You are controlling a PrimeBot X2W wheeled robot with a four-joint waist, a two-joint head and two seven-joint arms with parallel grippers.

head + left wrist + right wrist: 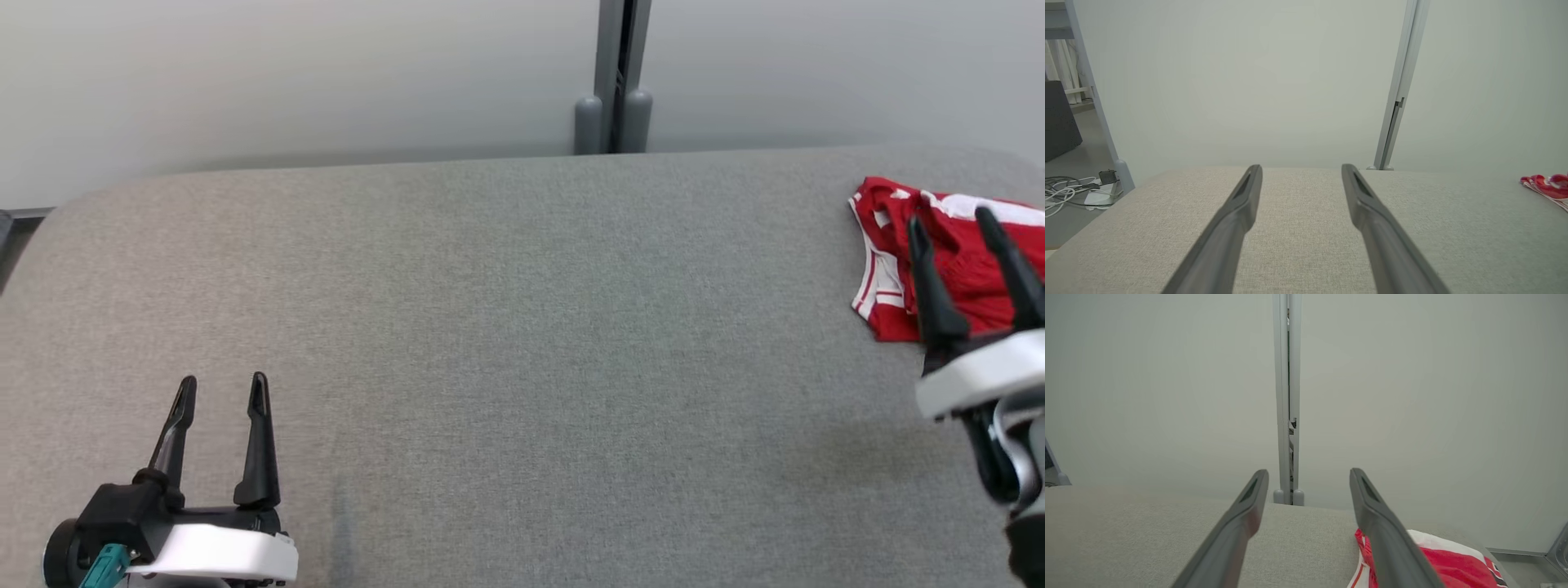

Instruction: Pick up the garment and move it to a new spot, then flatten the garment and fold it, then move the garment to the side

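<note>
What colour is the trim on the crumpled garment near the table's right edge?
White, edging the crumpled red fabric garment; it shows best in the head view.

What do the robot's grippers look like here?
Left gripper: two long, dark, tapering jaws on a black base, white wrist shell, teal fitting beside it. Right gripper: same dark jaws, white shell, black parts below.

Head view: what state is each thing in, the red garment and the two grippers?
Red garment, crumpled, lying unheld at the grey surface's right end.
Left gripper, open, empty, over bare surface.
Right gripper, open, fingers over the garment, gripping nothing.
</note>
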